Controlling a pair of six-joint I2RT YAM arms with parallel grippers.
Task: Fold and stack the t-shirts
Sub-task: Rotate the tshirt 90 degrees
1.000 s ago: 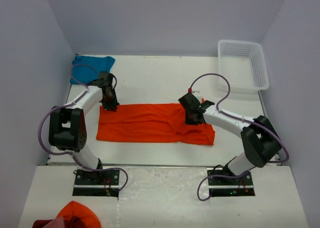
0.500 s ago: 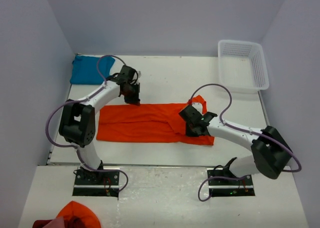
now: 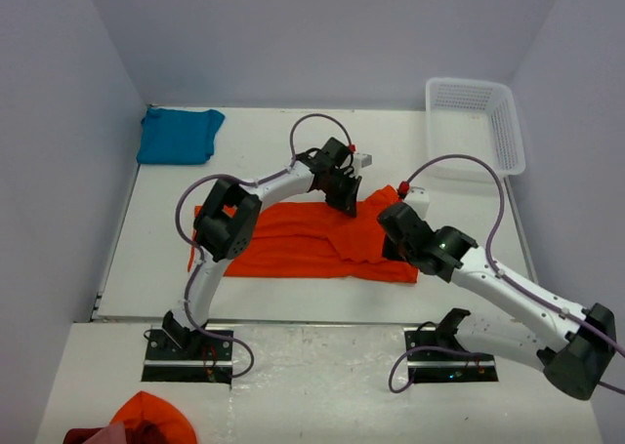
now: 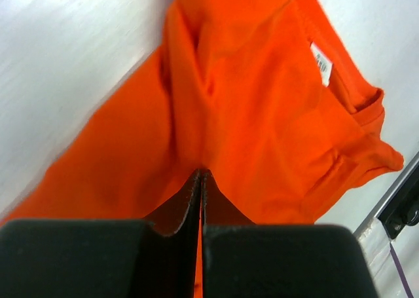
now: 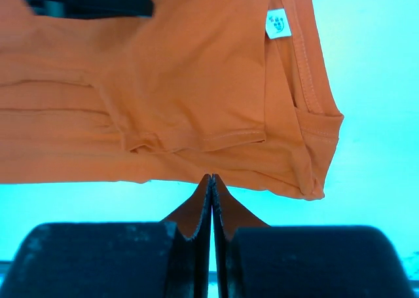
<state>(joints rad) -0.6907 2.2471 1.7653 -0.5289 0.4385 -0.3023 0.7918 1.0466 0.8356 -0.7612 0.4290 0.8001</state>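
Note:
The orange t-shirt (image 3: 283, 239) lies folded into a long strip across the middle of the table. Its white neck label shows in the left wrist view (image 4: 321, 59) and the right wrist view (image 5: 277, 23). The teal-blue t-shirt (image 3: 179, 135) lies folded at the back left corner, away from both arms. My left gripper (image 3: 344, 202) is shut over the strip's far edge, its tips at a crease of the orange cloth (image 4: 201, 171). My right gripper (image 3: 391, 220) is shut above the shirt's neck end, its tips (image 5: 211, 177) in line with the near hem.
A white plastic basket (image 3: 511, 132) stands at the back right. A heap of orange and red cloth (image 3: 146, 420) lies on the near shelf at the left. Walls close in the table on the left, back and right.
My left gripper has swept from the shirt's far left corner rightward to its middle. My right arm has lifted and shifted slightly right. Cloth at the neck end now spreads toward the back.

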